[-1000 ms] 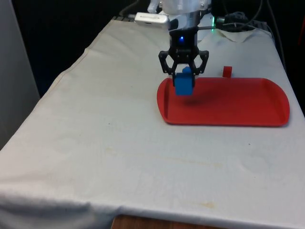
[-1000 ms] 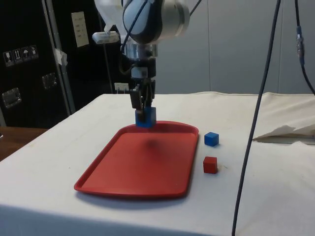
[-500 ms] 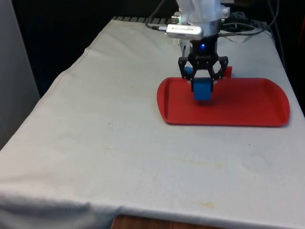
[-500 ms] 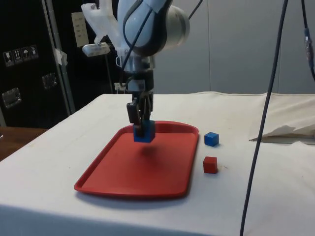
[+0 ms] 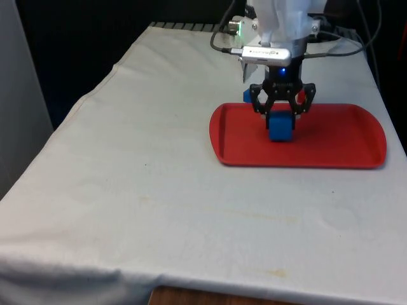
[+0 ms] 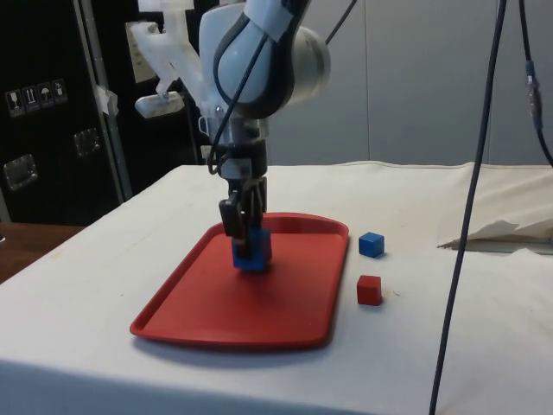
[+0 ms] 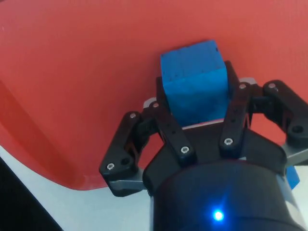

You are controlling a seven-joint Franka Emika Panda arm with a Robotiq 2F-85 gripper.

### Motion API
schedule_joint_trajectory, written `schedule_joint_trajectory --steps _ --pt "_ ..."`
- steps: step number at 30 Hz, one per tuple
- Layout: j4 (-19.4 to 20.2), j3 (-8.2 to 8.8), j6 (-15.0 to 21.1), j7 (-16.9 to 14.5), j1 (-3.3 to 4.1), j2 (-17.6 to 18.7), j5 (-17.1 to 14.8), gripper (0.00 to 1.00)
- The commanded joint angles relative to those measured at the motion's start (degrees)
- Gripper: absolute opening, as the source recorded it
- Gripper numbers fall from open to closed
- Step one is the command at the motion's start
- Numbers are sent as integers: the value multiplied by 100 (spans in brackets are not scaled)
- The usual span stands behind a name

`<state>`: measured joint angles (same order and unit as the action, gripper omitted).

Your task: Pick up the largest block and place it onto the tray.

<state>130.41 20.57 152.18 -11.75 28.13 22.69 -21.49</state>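
Block upright — between jaws, over tray

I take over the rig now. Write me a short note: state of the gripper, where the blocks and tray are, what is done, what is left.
Gripper: shut on the large blue block, low over the red tray.
Small blue block and small red block: on the cloth beside the tray.
Done: largest block picked up and brought over the tray.
Left: whether it touches the tray cannot be told; set it down if needed, open the fingers, lift away.

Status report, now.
Gripper shut on big blue block, low over tray. Not released. Small blue block and red block sit beside tray, clear of it.
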Motion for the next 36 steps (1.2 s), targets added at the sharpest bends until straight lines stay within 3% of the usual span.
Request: schedule_joint_trajectory --steps 1,14,18,19,22,25,31,36 --pt "-11 -17 46 23 11 29 -23 0" --pt "-17 -40 6 23 0 29 -6 2" --pt "-17 -40 0 23 0 29 -6 41" --pt "-17 -40 0 23 0 29 -6 62" --pt "-17 -40 -6 17 -6 29 0 92" --pt "-17 -40 0 17 0 29 0 100" --pt "-17 -40 -6 11 -6 29 0 100" --pt "-6 29 -86 97 46 -201 86 100"
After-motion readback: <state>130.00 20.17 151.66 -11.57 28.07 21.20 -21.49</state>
